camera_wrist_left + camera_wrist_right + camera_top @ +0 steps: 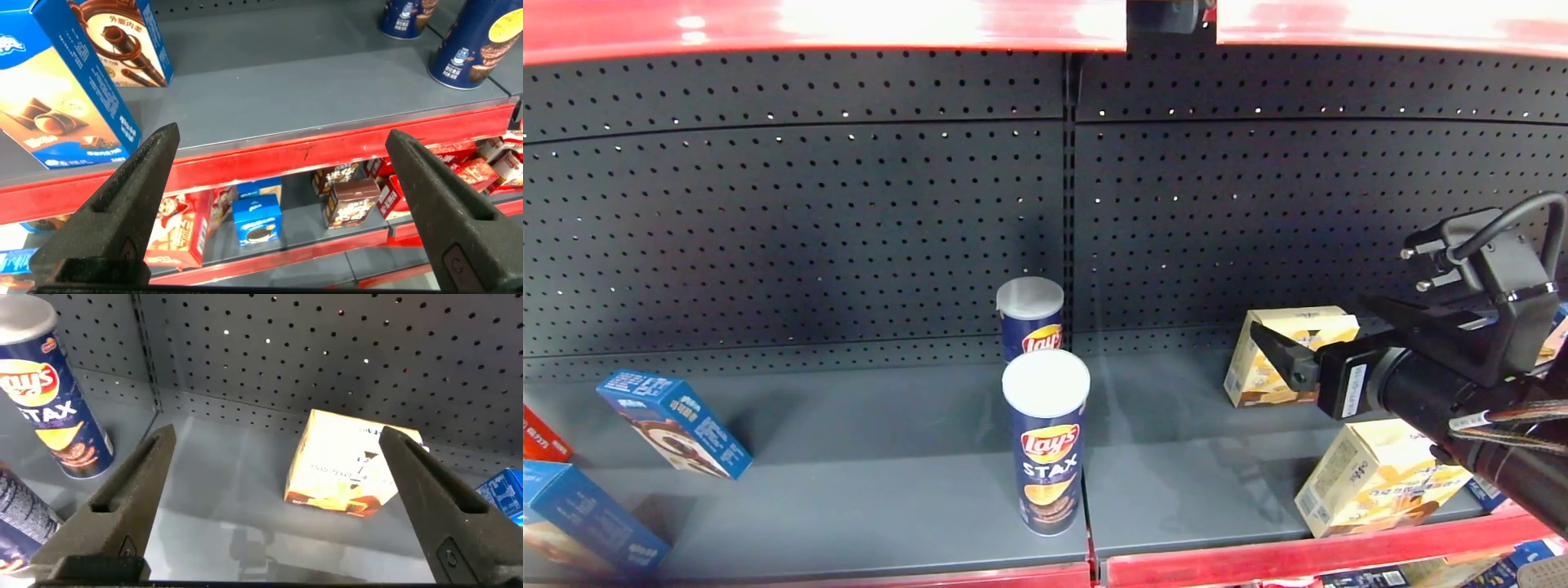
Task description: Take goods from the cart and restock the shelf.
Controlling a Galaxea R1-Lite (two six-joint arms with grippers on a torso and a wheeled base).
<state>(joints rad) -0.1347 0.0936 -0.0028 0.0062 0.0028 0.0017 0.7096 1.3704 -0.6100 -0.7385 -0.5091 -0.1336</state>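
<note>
Two tall blue chip cans stand mid-shelf, one in front (1045,441) and one behind (1031,318). A yellow box (1290,351) stands at the back right against the pegboard, and another yellow box (1380,478) leans near the front edge. My right gripper (1278,355) hovers over the shelf just in front of the rear yellow box (351,469). This right gripper (278,441) is open, holds nothing and is clear of the box. My left gripper (282,139) is open and empty before the red shelf edge (327,147).
Blue snack boxes (674,425) (580,523) stand tilted on the shelf's left, beside a red box (539,437). The pegboard back wall (849,204) closes the rear. A lower shelf holds more boxes (257,220) (351,204). A blue pack (502,498) lies right of the yellow box.
</note>
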